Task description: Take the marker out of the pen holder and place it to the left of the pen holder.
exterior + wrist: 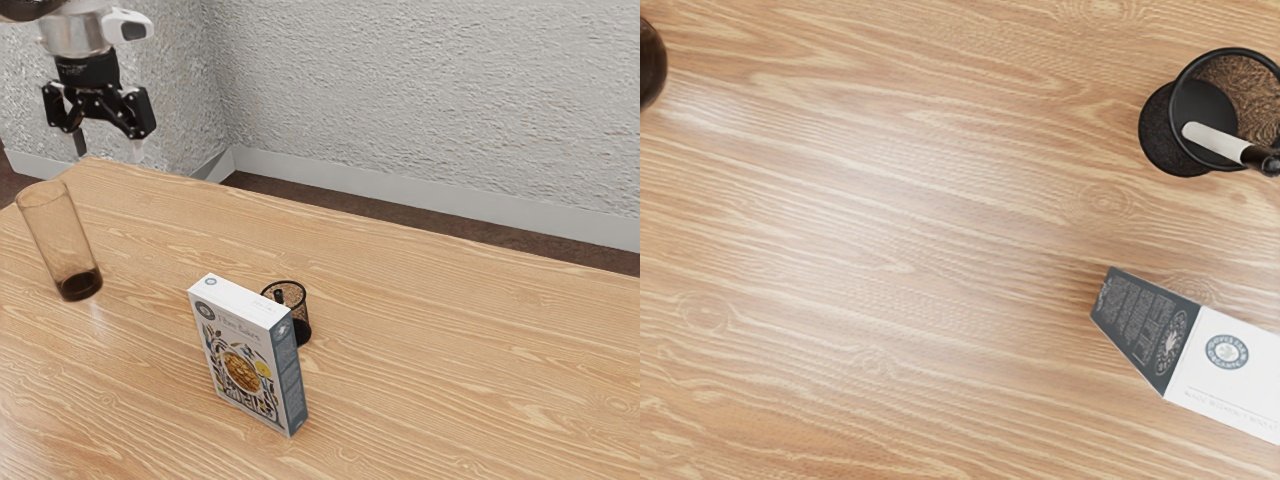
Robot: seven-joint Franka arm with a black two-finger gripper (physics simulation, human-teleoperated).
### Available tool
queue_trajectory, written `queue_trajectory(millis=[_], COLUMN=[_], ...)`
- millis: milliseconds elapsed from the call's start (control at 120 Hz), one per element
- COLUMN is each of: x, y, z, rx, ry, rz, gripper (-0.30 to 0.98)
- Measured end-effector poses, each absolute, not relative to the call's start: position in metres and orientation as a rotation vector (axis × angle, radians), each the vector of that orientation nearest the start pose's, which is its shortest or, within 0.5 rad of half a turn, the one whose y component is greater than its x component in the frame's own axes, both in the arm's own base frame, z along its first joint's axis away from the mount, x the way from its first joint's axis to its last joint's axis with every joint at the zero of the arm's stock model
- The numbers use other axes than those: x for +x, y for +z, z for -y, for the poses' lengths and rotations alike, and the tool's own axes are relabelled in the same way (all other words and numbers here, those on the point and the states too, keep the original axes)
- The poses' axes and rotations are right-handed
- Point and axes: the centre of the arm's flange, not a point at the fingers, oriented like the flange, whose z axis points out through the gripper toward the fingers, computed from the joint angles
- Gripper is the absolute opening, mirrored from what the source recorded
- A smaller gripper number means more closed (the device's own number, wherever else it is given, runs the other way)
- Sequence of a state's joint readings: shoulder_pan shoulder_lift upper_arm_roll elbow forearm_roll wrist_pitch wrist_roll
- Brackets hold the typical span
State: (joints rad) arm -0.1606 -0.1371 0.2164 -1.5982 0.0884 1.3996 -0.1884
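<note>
The marker point(1215, 140), one in number, leaned inside the single pen holder point(1157, 135), its dark end up at the rim. One box point(240, 350) stood upright near the holder, and one glass point(62, 240) stood well apart from both on the one table point(420, 330). The gripper's point(108, 153) two fingers were spread, grasping nothing, above the table's far edge.

Table point(450, 370): one. Drinking glasses: one, amber point(60, 235), nearest table's visible corner, at exterior view's left. Boxes: one, printed carton point(240, 355), farther in from table's far edge than holder. Pen holders: one, black mesh point(1162, 135), between carton and far edge. Markers: one point(1215, 141), inside holder. Total on table: four things, four kinds, one each.
</note>
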Motion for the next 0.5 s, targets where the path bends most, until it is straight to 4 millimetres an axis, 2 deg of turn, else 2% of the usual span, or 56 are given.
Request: queue_trajectory(millis=[100, 167, 233, 308, 433, 500], x=[0.500, 0.515, 0.534, 0.542, 0.563, 0.582], y=[0.658, 0.643, 0.618, 0.573, 0.523, 0.493], z=[-0.034, -0.020, -0.004, 0.018, 0.054, 0.070], rx=[-3.045, -3.035, -3.034, -3.033, -3.029, -3.021], ry=[0.099, 0.108, 0.136, 0.207, 0.204, 0.192], rz=[0.387, 0.371, 0.348, 0.311, 0.260, 0.238], gripper=[0.69, 0.69, 0.69, 0.69, 0.69, 0.69])
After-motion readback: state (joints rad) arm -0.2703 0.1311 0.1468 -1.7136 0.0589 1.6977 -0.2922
